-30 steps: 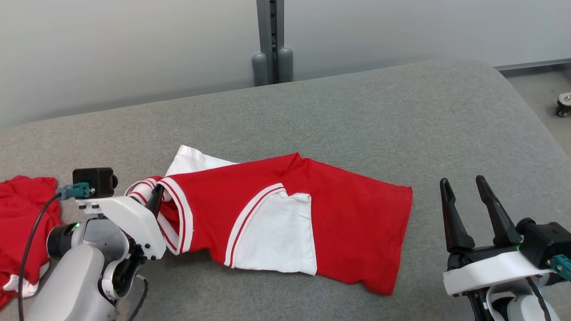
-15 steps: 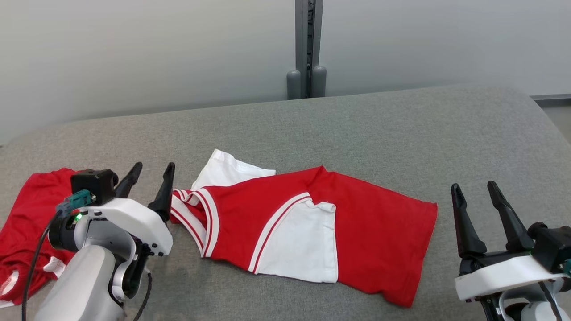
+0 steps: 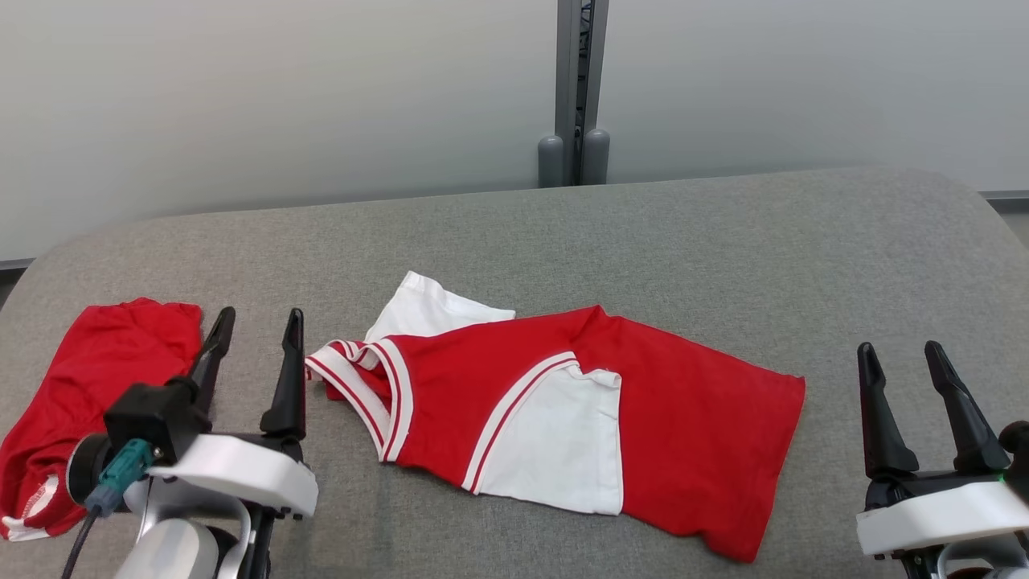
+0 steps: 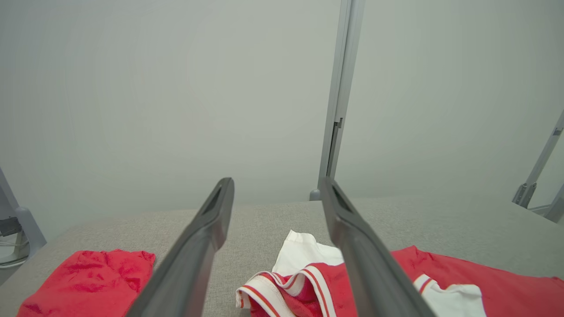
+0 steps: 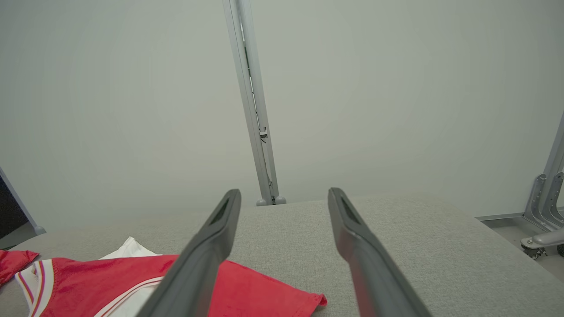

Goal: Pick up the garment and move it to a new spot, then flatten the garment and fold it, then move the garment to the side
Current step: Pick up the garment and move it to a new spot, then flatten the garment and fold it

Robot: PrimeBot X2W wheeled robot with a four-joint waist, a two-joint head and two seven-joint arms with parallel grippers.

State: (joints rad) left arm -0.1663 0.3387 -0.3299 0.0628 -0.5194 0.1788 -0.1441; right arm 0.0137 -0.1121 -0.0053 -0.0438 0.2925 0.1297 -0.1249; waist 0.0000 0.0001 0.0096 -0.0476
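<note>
- Now both grippers sit low in the head view: left gripper at lower left, right gripper at lower right. The jaws of each are spread wide and hold nothing.
- Red-and-white garment lies folded at centre frame on the grey padded surface. Its striped collar is just beside the left gripper; no contact that I can make out.
- Risk: the collar end is bunched and a white sleeve pokes out toward the top of frame. A pinch there would likely catch one layer and pull the fold open.
- Risk: a second red cloth sits at far left, near the left gripper. Sliding the garment that way could pile one onto the other.
- Room: wide bare grey above and to the right of the garment, and between its hem and the right gripper.
- Edges: the surface rounds off at upper left and upper right. The front edge is hidden below frame, so the margin at the low hem corner can't be judged.
</note>
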